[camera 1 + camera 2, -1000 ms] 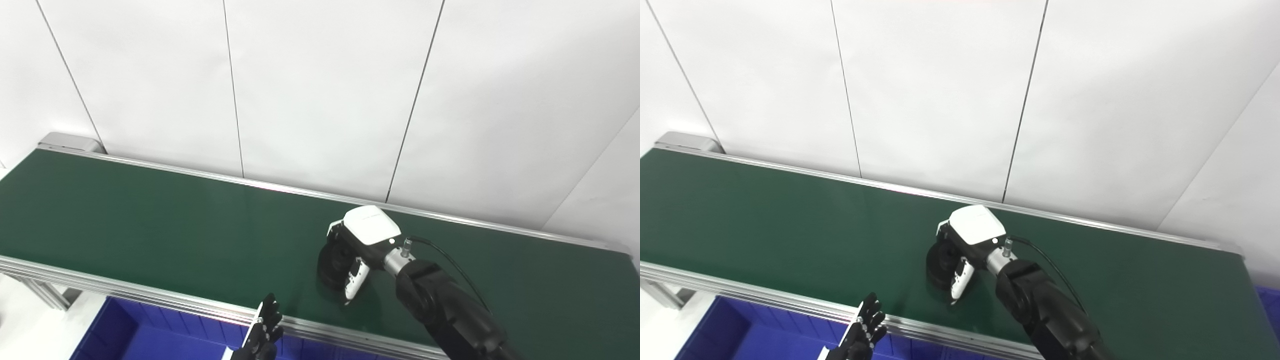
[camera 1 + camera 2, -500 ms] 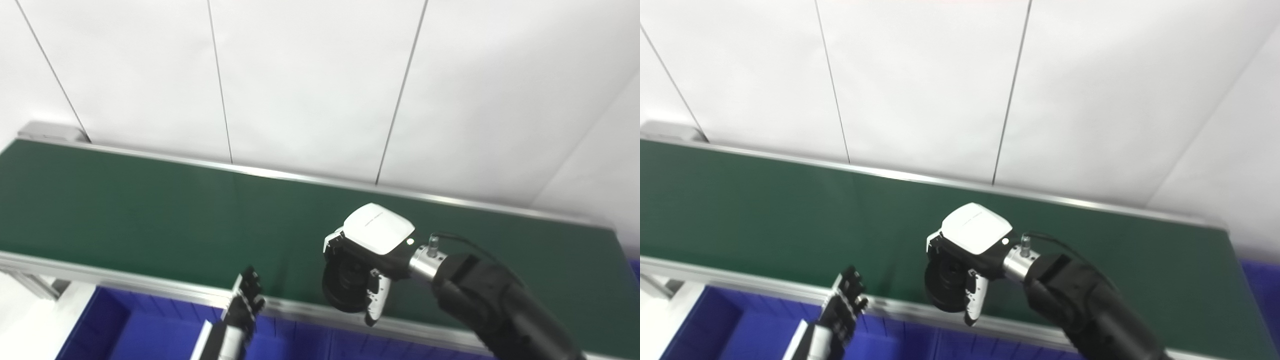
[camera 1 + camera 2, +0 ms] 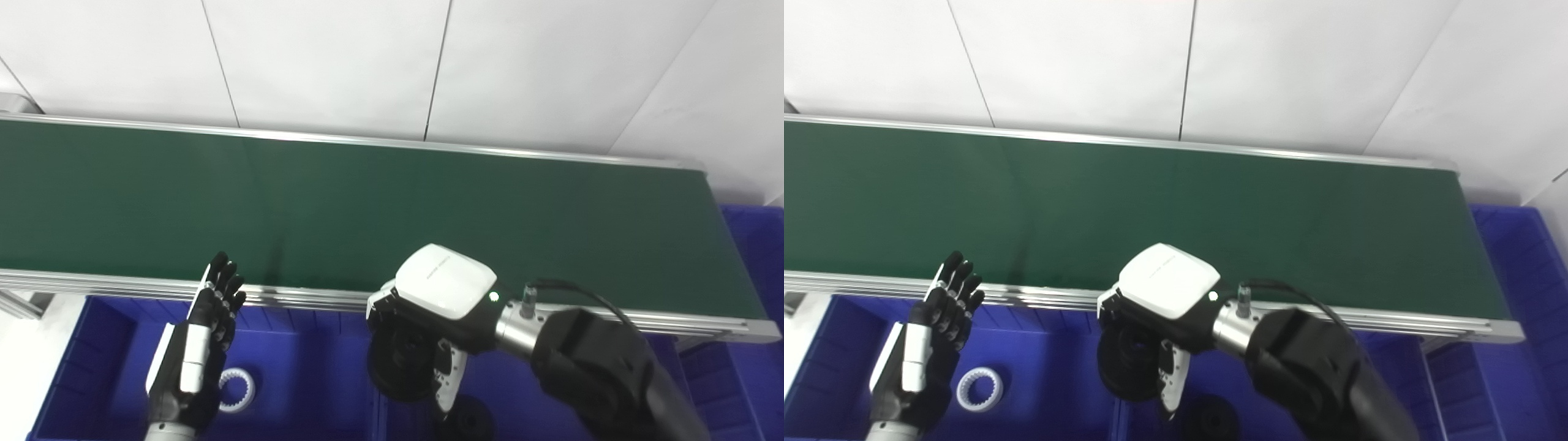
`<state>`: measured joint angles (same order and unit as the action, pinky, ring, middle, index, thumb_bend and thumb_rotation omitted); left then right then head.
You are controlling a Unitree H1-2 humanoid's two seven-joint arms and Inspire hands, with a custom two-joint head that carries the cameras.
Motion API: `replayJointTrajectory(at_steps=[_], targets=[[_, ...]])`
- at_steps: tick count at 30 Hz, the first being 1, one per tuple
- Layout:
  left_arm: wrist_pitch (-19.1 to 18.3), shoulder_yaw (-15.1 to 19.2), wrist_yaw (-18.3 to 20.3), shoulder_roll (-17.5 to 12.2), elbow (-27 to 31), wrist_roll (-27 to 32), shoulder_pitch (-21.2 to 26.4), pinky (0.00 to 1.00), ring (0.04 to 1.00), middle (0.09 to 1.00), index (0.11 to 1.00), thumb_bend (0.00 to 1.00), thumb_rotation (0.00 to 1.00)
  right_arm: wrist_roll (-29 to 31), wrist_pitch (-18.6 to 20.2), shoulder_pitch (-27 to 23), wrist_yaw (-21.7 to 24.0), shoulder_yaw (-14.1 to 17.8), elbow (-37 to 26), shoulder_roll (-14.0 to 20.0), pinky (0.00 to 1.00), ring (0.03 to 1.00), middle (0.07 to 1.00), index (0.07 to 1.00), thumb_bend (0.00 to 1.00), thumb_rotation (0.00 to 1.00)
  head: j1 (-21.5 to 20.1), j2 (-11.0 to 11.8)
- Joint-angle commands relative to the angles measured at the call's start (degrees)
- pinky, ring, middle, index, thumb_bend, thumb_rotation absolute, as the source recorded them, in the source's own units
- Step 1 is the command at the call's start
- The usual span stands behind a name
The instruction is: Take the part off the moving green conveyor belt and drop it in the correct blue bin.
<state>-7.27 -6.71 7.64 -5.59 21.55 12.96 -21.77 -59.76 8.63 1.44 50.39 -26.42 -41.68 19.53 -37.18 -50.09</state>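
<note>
- White wall panels (image 3: 331,61) with thin dark seams form the background behind the work area.
- Green conveyor belt (image 3: 343,208) runs from the left edge of both views and ends short of the right edge, edged front and back by a silver aluminium frame (image 3: 306,299); no part lies on its visible surface.
- Right hand (image 3: 422,343), with a white back plate and black fingers, sits in front of the belt's near rail, over the blue bins. It is closed around a round black part (image 3: 397,367), a disc-like wheel held roughly on edge with its face toward the left.
- Black part: clear of the belt, above the divider between the left blue bin (image 3: 306,380) and the middle blue bin (image 3: 520,392); which of the two it hangs over cannot be told exactly.
- Second black round part (image 3: 1213,419) rests on the floor of the middle blue bin, just below the right hand.
- Left hand (image 3: 202,331) is raised over the left blue bin, fingers straight and slightly spread, pointing up toward the belt's rail; it holds nothing.
- White toothed ring (image 3: 980,389) lies flat on the floor of the left blue bin, just beside the left hand.
- Further blue bin (image 3: 753,245) stands beyond the belt's right end.
</note>
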Motion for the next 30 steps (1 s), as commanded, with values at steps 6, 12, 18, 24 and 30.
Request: replayJointTrajectory(at_steps=[6,12,18,24,30], targets=[[-2.3,2.1,1.1,-2.9,3.1,-0.4,2.1,0.94,0.954,0.999,1.000,0.68,0.84,-16.7,-2.6,11.5,-17.3,0.5,7.1,-5.0,0.20,0.270,0.472,0.488,0.53,0.00,-0.9,-1.9],[-2.6,2.7,1.1,-3.8,3.5,-0.6,2.7,0.89,0.923,0.978,1.000,0.72,0.81,-26.7,-0.7,15.0,-26.6,2.1,11.0,-9.0,0.21,0.284,0.474,0.490,0.53,0.00,-1.6,-3.2],[-3.1,3.3,1.2,-3.6,3.9,-0.1,2.8,0.88,0.927,0.964,1.000,0.74,0.78,-37.0,-0.4,16.3,-20.6,4.6,11.0,-13.0,0.40,0.505,0.595,0.503,0.52,0.13,-1.7,-3.7],[-4.4,3.2,0.6,-2.7,4.9,-0.5,2.6,0.87,0.930,0.964,1.000,0.72,0.80,-41.3,-2.5,17.2,-16.0,6.1,10.4,-14.5,0.82,0.830,0.846,0.777,0.99,0.70,-1.2,-3.9],[-5.4,3.1,0.6,-1.8,5.6,-0.9,2.4,0.87,0.928,0.964,1.000,0.71,0.81,-40.4,-3.5,17.7,-13.5,7.1,9.6,-14.8,0.98,0.916,0.928,0.855,1.00,0.82,-0.7,-3.7]])
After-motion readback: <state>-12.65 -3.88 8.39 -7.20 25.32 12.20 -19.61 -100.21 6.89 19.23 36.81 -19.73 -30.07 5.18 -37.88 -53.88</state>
